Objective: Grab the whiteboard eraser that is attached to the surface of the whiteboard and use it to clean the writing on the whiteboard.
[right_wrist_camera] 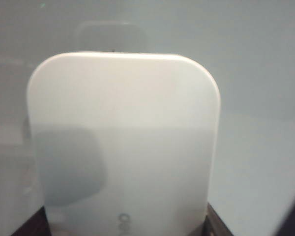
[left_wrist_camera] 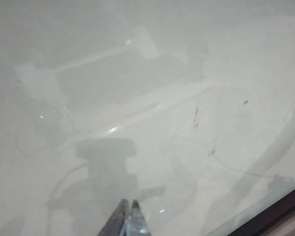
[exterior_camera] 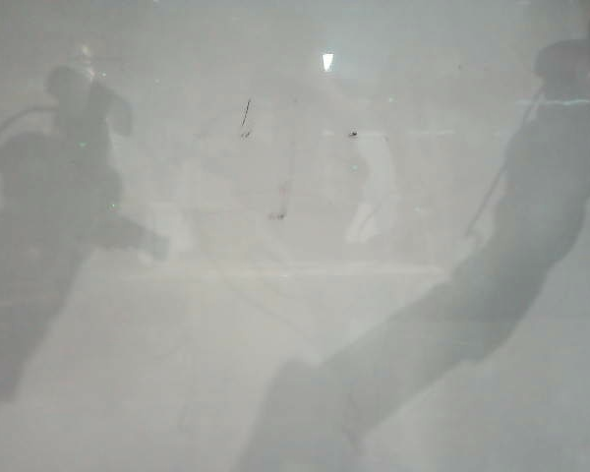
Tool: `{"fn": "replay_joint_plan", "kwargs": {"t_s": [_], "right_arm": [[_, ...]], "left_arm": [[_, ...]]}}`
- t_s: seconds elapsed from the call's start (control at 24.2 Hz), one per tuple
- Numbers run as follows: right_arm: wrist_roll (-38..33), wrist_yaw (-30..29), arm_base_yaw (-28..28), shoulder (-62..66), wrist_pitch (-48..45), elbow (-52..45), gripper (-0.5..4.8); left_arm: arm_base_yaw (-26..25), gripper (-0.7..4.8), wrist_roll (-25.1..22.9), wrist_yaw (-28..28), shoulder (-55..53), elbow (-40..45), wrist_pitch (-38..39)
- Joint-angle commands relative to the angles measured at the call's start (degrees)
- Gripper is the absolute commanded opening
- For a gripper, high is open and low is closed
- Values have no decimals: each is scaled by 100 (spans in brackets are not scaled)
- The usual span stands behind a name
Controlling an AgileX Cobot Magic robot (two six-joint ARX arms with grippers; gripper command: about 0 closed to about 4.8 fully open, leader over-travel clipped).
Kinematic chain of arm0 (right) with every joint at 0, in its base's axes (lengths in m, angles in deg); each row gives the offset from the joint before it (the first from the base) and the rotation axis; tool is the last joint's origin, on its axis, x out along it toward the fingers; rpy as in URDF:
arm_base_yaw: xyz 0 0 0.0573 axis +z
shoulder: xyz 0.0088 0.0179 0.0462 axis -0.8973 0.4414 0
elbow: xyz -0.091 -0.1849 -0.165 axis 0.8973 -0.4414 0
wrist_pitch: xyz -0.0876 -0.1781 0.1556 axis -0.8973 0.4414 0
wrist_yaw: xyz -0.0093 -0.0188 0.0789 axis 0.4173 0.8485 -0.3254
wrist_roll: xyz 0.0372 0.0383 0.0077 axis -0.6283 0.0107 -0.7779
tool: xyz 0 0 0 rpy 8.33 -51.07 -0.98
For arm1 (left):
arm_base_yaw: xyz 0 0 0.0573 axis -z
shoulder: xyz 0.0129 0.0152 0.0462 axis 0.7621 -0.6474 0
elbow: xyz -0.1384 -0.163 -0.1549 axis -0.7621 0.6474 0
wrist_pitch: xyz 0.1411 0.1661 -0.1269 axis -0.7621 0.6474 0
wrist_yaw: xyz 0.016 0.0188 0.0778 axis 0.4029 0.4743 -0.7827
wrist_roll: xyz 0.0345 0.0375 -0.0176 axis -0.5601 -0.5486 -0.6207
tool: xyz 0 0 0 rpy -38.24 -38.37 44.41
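board: I see one large glossy pale grey-white whiteboard [exterior_camera: 295,374]; it fills the exterior view, and a dark frame edge shows at one corner in the left wrist view [left_wrist_camera: 270,216].
eraser: one small white rounded-rectangular whiteboard eraser [right_wrist_camera: 123,142], filling most of the right wrist view, flat face toward the camera, faint grey lettering near its base. I can't find it in the exterior view.
right gripper: dark finger parts [right_wrist_camera: 216,223] show on both sides of the eraser's base, so I read the right gripper [right_wrist_camera: 123,231] as clamped on the eraser, held over bare board.
left gripper: the left gripper [left_wrist_camera: 128,219] shows two tips, pressed together with no gap, nothing between them, poised over the board near its framed corner.
marks: I count three small dark marks in the exterior view: a short slanted stroke [exterior_camera: 245,116], a speck [exterior_camera: 353,133], a smudge [exterior_camera: 276,215]. Left wrist view shows the stroke [left_wrist_camera: 195,117] and the speck [left_wrist_camera: 246,102] again.
writing: no red letters I can read anywhere; too hazy to tell.
reflections: two dark hazy arm shapes on the board, one at left [exterior_camera: 59,216] and one at right [exterior_camera: 511,265].
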Motion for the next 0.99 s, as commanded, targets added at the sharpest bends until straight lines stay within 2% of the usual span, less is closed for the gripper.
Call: {"fn": "replay_joint_plan", "kwargs": {"t_s": [0.04,0.12,0.21,0.33,0.54,0.87,0.91,0.95,0.99], "right_arm": [[-118,-420,9,157,-358,44,156],[-413,-678,26,236,-387,39,156],[-540,-678,138,286,-452,39,156],[-531,-678,625,289,-584,39,156],[-461,-304,1088,363,-817,42,156],[-468,-306,1172,1115,-894,498,157],[-468,-306,1172,1182,-894,560,161],[-468,-313,1172,1226,-890,610,187],[-470,-315,1172,1241,-894,627,236]], "left_arm": [[4,-2,42,-9,4,-15,-92],[4,-2,42,-9,4,-15,-92],[4,-2,42,-13,4,-15,-94],[4,-2,42,-11,-2,-15,-94],[4,-2,39,-13,0,-15,-96],[4,-2,42,-33,-39,-15,-127],[4,-2,42,-31,-42,-15,-127],[4,-2,44,-33,-42,-15,-127],[4,-2,44,-33,-42,-15,-127]]}}
